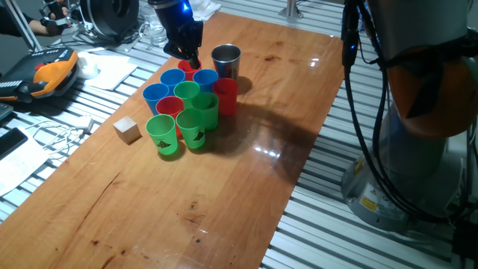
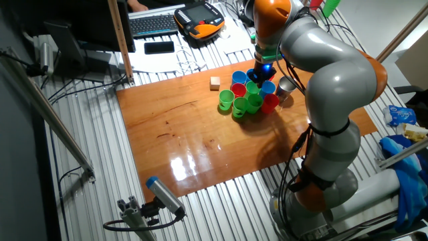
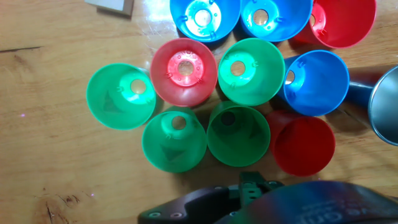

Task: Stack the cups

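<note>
A cluster of cups stands on the wooden table (image 1: 246, 172): several green (image 1: 162, 134), three blue (image 1: 156, 96) and three red (image 1: 225, 95), all upright and open. A shiny steel cup (image 1: 226, 60) stands at the back of the cluster. My gripper (image 1: 193, 60) hangs high over the cluster, its dark fingers looking pressed together with nothing between them. The hand view looks straight down into the cups: green (image 3: 121, 96), red (image 3: 185, 71), blue (image 3: 317, 81), with the steel cup (image 3: 385, 106) at the right edge. The other fixed view shows the gripper (image 2: 261, 72) above the cluster.
A small wooden cube (image 1: 128, 129) lies left of the cups and shows at the top edge of the hand view (image 3: 112, 5). An orange pendant (image 1: 48, 75), papers and cables lie beyond the table's left edge. The arm's base (image 1: 418, 149) stands to the right.
</note>
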Tool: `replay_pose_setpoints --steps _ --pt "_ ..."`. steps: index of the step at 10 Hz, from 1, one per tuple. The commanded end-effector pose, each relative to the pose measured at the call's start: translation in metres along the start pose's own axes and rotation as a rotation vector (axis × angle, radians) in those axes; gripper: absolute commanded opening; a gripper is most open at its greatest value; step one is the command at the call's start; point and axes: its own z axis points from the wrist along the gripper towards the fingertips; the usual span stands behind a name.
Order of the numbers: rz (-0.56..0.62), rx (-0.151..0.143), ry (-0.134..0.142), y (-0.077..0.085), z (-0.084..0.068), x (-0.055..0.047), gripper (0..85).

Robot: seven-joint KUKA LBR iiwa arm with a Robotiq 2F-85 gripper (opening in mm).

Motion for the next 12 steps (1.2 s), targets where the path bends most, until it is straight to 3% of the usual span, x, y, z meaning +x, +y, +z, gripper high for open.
replay_pose_setpoints --steps 1,12 --pt "0.001 0.000 -0.001 -0.0001 0.0000 0.0000 0.0" --pt "0.024 -0.004 -0.008 -0.0004 0.0001 0.0001 0.0"
